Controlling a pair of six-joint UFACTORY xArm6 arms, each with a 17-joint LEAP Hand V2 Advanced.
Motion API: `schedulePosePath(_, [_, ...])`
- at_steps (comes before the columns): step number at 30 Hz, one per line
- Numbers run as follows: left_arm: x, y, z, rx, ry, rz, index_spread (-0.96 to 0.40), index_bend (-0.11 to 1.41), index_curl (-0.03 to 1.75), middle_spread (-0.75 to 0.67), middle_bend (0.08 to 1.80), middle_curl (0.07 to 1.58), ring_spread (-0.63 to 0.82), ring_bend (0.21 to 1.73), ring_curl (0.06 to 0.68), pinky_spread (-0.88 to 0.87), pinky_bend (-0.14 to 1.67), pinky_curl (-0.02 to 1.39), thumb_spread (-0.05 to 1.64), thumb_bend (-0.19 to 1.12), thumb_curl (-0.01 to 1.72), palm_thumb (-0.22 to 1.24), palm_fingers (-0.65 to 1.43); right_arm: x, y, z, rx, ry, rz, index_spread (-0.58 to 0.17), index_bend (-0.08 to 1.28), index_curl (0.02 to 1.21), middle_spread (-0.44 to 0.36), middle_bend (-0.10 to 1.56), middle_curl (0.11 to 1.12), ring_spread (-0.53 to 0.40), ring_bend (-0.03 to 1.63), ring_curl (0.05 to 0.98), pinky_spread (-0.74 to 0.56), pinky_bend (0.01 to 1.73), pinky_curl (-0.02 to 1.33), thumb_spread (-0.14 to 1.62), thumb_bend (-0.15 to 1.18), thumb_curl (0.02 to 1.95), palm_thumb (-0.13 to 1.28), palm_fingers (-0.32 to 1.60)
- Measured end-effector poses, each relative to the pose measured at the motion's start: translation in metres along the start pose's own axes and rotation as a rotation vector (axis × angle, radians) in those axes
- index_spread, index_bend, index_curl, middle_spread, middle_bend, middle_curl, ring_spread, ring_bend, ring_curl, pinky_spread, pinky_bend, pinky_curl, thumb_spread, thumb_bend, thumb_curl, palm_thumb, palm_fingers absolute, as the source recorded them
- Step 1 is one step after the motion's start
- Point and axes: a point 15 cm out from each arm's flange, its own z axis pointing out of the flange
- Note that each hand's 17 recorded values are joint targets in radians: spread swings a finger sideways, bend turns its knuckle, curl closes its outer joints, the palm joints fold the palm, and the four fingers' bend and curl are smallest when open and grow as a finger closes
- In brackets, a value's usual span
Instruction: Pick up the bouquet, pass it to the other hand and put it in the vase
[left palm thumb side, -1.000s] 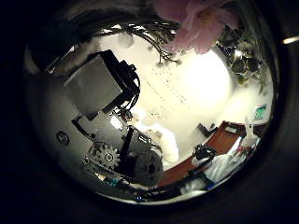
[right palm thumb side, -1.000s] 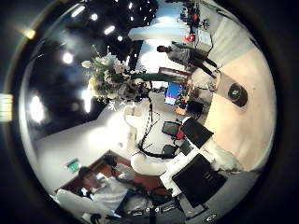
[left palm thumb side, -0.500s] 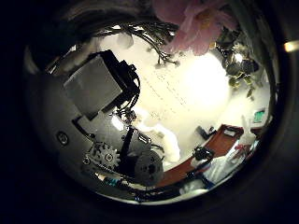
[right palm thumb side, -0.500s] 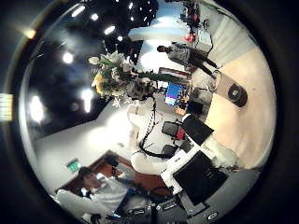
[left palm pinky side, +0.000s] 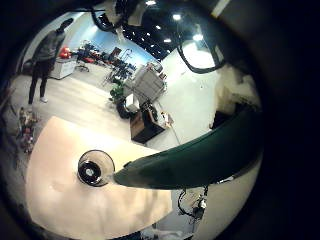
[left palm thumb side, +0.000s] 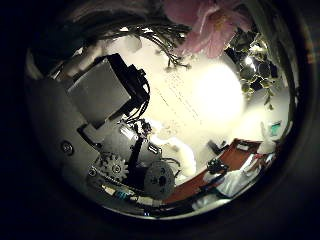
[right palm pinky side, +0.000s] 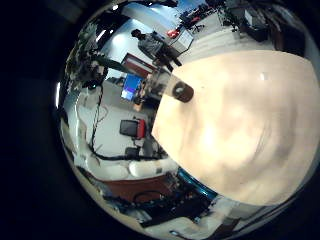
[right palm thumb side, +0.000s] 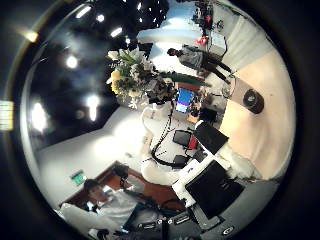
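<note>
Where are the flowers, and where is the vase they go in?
bouquet (right palm thumb side: 135, 78): right thumb side palm view, on the pale blossoms at its head.
bouquet wrap (left palm pinky side: 200, 158): left little finger side palm view, on the dark green wrapping.
vase (left palm pinky side: 95, 168): left little finger side palm view, on its round rim.

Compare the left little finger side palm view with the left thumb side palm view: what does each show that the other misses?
Only the little finger side view shows the vase standing on the table, with the bouquet stems crossing close in front of it. Only the thumb side view shows the blooms and the left robot hand with its own fingers. Both show part of the bouquet close to that palm.
</note>
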Motion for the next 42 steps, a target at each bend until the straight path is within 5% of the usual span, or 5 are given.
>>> schedulePosePath(33, [-0.083, 0.012, 0.027, -0.015, 0.022, -0.128, -0.70, 0.73, 1.15, -0.48, 1.17, 0.92, -0.40, 1.45, 0.546, -0.48, 1.35, 0.76, 1.04, -0.05, 0.71, 0.80, 1.08, 0.006, 0.001, 0.000, -0.005, 0.006, 0.012, -0.284, 0.18, 0.34, 0.051, 0.19, 0.33, 0.151, 0.46, 0.231, 0.40, 0.40, 0.28, 1.01, -0.02, 0.56, 0.88, 0.27])
schedulePosePath(35, [-0.098, 0.018, 0.030, -0.029, 0.022, -0.134, -0.68, 0.59, 1.12, -0.47, 1.16, 0.90, -0.43, 1.32, 0.519, -0.51, 1.24, 0.73, 1.00, -0.13, 0.64, 0.57, 0.70, 0.006, 0.001, 0.000, -0.005, 0.006, 0.012, -0.279, 0.18, 0.34, 0.051, 0.19, 0.33, 0.152, 0.47, 0.232, 0.40, 0.39, 0.28, 1.01, -0.02, 0.56, 0.88, 0.27])
schedulePosePath(36, [-0.105, 0.023, 0.032, -0.045, 0.014, -0.129, -0.63, 0.54, 1.11, -0.44, 1.11, 0.91, -0.34, 1.18, 0.519, -0.43, 1.04, 0.73, 0.98, -0.15, 0.60, 0.45, 0.12, 0.006, 0.001, 0.000, -0.005, 0.006, 0.012, -0.279, 0.18, 0.34, 0.051, 0.19, 0.33, 0.152, 0.46, 0.232, 0.40, 0.39, 0.27, 1.01, -0.02, 0.56, 0.88, 0.27])
schedulePosePath(37, [-0.114, 0.031, 0.034, -0.072, 0.002, -0.128, -0.50, 0.39, 1.04, -0.20, 0.76, 0.86, -0.10, 1.11, 0.543, -0.17, 0.94, 0.76, 0.94, -0.16, 0.54, 0.32, -0.54, 0.006, 0.001, 0.000, -0.005, 0.006, 0.010, -0.279, 0.18, 0.34, 0.051, 0.19, 0.32, 0.152, 0.47, 0.232, 0.40, 0.39, 0.27, 1.01, -0.02, 0.56, 0.88, 0.28])
schedulePosePath(42, [-0.150, 0.071, 0.037, -0.233, -0.024, -0.144, -0.21, 0.05, 0.79, 0.27, 0.32, 0.53, 0.35, 0.80, 0.271, 0.34, 0.55, 0.46, 0.83, -0.07, 0.45, 0.12, -0.44, 0.002, 0.002, 0.000, -0.009, 0.005, 0.004, -0.273, 0.19, 0.35, 0.051, 0.18, 0.32, 0.146, 0.48, 0.234, 0.40, 0.37, 0.27, 1.01, -0.02, 0.56, 0.88, 0.29])
